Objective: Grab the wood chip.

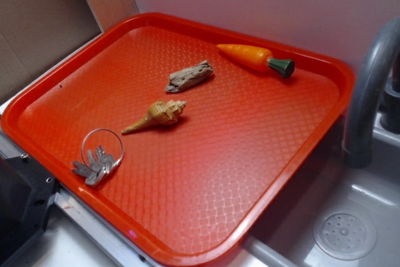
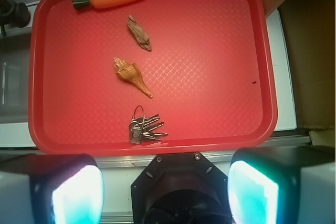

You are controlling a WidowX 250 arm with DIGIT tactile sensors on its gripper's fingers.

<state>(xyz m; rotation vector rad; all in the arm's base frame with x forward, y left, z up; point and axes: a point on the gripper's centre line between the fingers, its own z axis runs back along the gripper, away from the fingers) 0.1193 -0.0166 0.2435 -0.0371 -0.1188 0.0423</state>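
The wood chip [image 1: 189, 76] is a rough grey-brown piece lying flat on the red tray [image 1: 250, 154], toward the back centre. In the wrist view the wood chip [image 2: 139, 33] lies in the upper middle of the tray [image 2: 210, 66], far from the fingers. My gripper [image 2: 165, 192] is high above, over the tray's near edge. It is open wide with nothing between the fingers [image 2: 76, 195]. The gripper does not show in the exterior view.
A tan spiral seashell [image 1: 159, 115] lies just in front of the wood chip. An orange toy carrot [image 1: 253, 57] lies at the tray's back. A ring of keys [image 1: 97, 161] lies near the front left rim. A grey faucet [image 1: 369, 92] and sink drain [image 1: 344, 234] are to the right.
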